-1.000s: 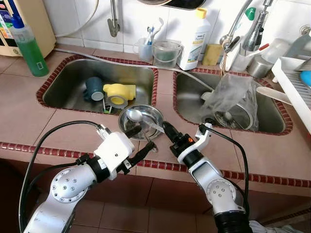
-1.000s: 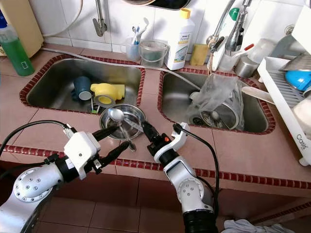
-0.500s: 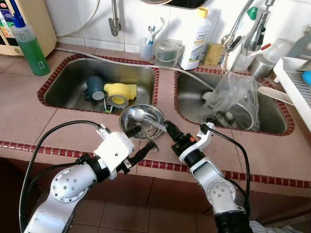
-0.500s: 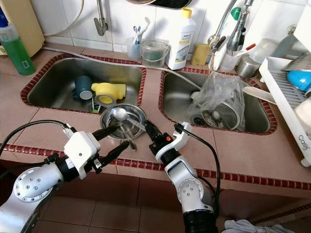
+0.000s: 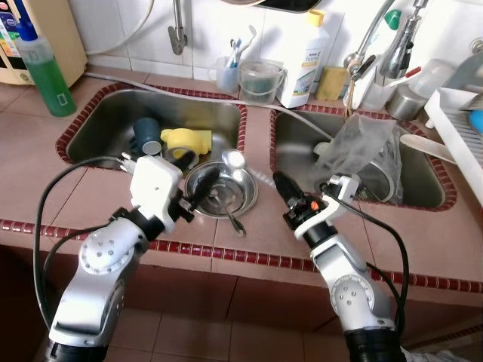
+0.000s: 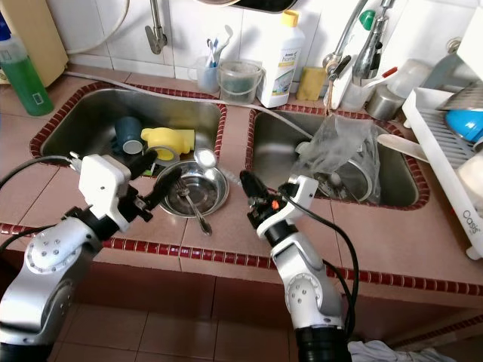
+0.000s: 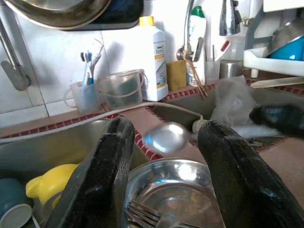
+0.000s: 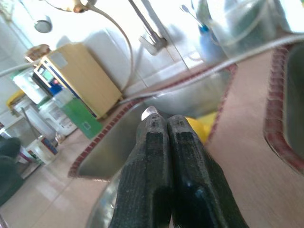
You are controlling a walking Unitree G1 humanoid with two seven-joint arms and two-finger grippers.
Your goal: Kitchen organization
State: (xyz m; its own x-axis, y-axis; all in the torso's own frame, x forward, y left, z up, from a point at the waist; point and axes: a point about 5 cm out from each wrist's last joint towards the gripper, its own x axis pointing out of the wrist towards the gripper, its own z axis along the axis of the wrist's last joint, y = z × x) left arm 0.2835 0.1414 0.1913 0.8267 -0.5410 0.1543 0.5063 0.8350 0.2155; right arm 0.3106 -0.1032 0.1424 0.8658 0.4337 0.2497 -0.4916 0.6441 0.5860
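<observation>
A round steel bowl (image 5: 226, 197) sits on the tiled counter in front of the left sink's right corner. A fork (image 5: 226, 215) lies in it, its handle sticking out over the front rim. My right gripper (image 5: 278, 181) is shut on the handle of a steel spoon (image 5: 232, 159), held in the air above the bowl's far rim. In the right wrist view the spoon's tip (image 8: 149, 112) peeks past the closed fingers. My left gripper (image 5: 198, 197) stands open at the bowl's left rim. In the left wrist view its fingers (image 7: 111, 156) frame the spoon (image 7: 164, 137) and the bowl (image 7: 183, 187).
The left sink holds a teal mug (image 5: 145, 137) and a yellow mug (image 5: 189, 138). The right sink has a pot under a plastic bag (image 5: 362, 154). A green bottle (image 5: 44, 72), a white detergent bottle (image 5: 302, 60) and a dish rack (image 5: 456, 128) line the counter.
The right gripper has lifted the spoon out of the bowl and moved right. The left arm has risen and reached forward to the bowl's left rim.
</observation>
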